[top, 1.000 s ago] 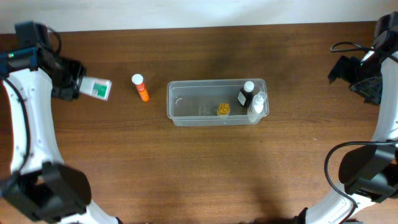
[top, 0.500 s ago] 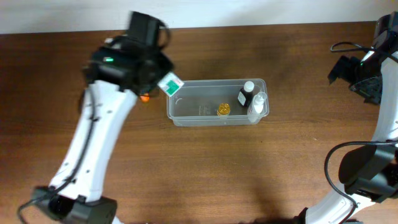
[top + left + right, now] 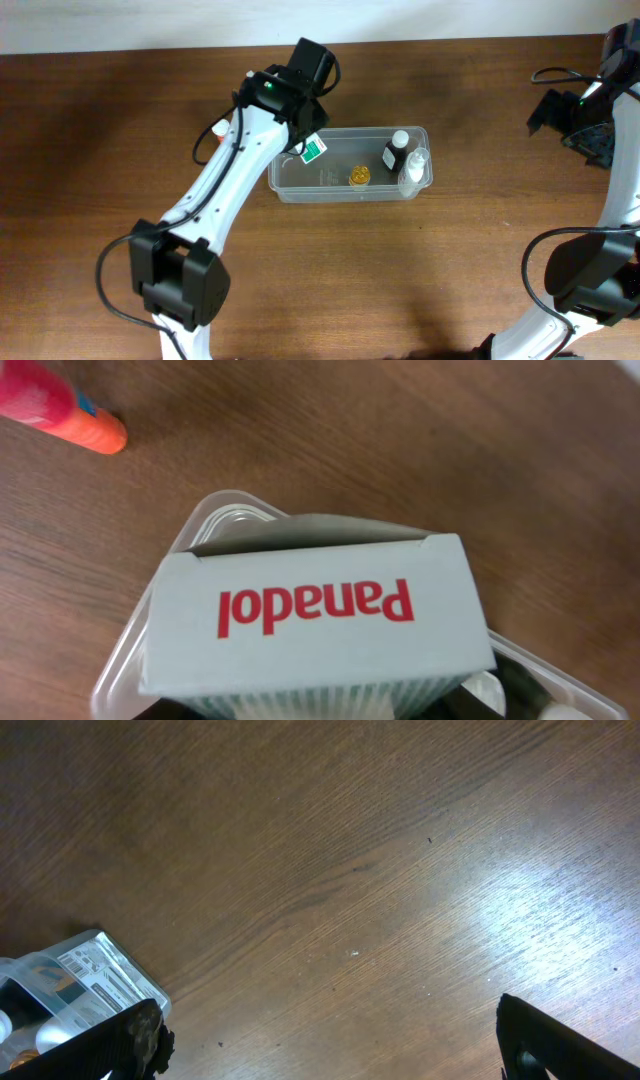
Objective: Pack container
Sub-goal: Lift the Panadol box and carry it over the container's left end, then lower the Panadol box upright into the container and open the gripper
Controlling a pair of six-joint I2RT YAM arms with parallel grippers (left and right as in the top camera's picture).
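The container (image 3: 330, 190) is a clear rectangular tub at the table's middle. It holds a black bottle with a white cap (image 3: 396, 150), a white bottle (image 3: 414, 168) and a small yellow jar (image 3: 359, 176). My left gripper (image 3: 306, 138) is shut on a white-and-green Panadol box (image 3: 314, 150) and holds it tilted over the tub's left end. In the left wrist view the box (image 3: 315, 610) hides most of the tub's corner (image 3: 215, 520). My right gripper (image 3: 340, 1045) is open and empty over bare table at the far right (image 3: 575, 125).
An orange tube with a white cap (image 3: 219, 128) lies left of the tub, mostly hidden by my left arm; it also shows in the left wrist view (image 3: 60, 410). My right arm's black cable (image 3: 550, 73) loops above the table at the back right. The tub's right end shows in the right wrist view (image 3: 90, 975).
My left gripper has carried the box from the far left of the table rightward, past the orange tube, to over the tub's left end. The right arm has not moved.
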